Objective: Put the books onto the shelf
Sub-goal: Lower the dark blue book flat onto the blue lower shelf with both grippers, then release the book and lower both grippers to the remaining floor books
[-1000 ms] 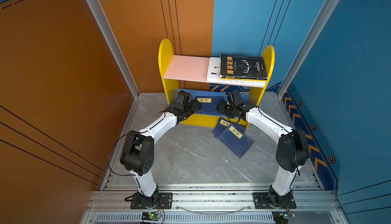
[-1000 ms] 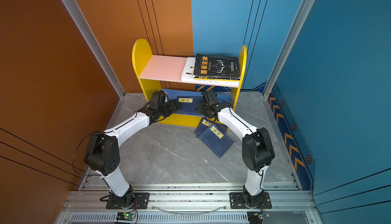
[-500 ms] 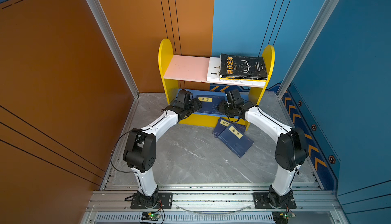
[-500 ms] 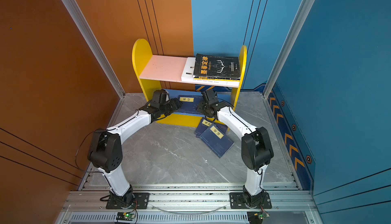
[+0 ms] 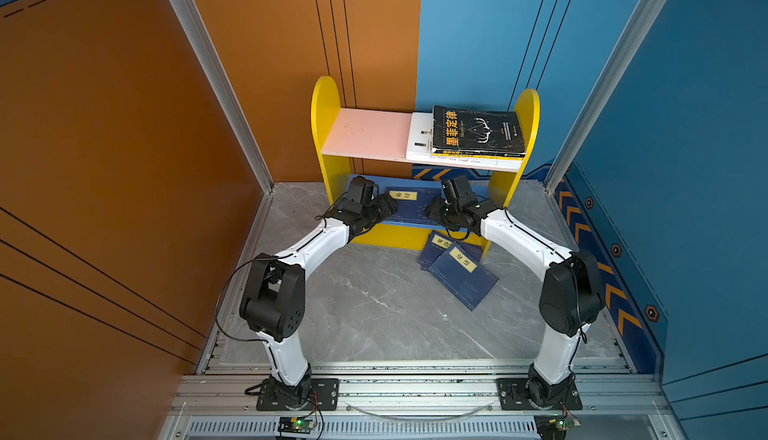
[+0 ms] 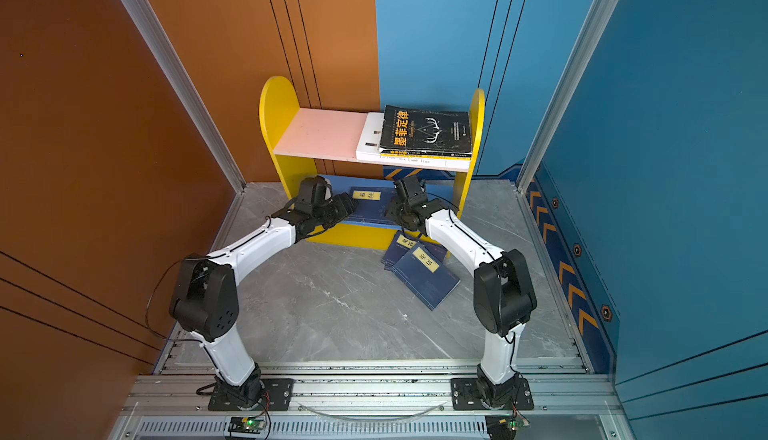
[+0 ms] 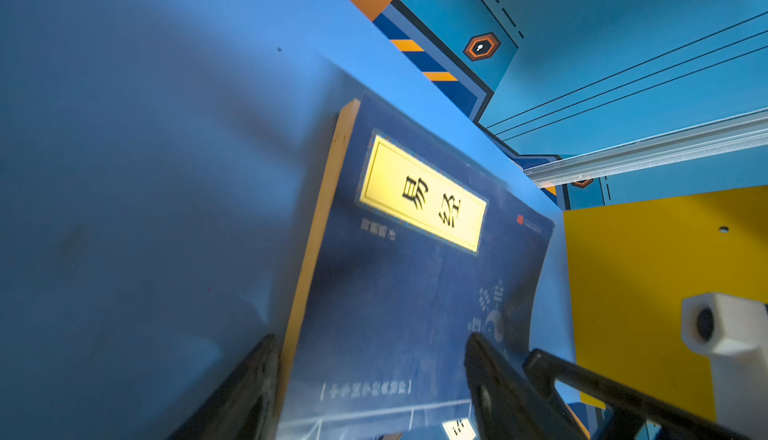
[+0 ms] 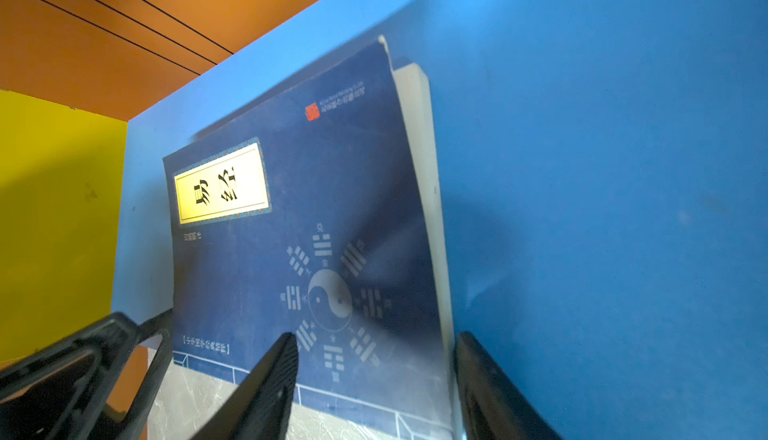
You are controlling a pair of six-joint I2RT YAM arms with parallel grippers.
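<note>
Covering white book (image 5: 419, 137): black book (image 5: 478, 130).

Walls: orange panels (image 5: 124, 126) left and rear-left, blue panels (image 5: 685, 126) rear-right and right, thin dark lines on both. Aluminium posts (image 5: 212, 72) at corners. Floor (image 5: 374, 313) grey marble pattern. Orange chevrons (image 5: 579, 228) along right wall base. Light even, diffuse.

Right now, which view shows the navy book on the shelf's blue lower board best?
The right wrist view: the navy book is large in the frame, showing yellow label, trigram ring and page edge. The left wrist view shows it with label and spine edge, but its near end blurs. In both top views it is small and partly hidden.
</note>
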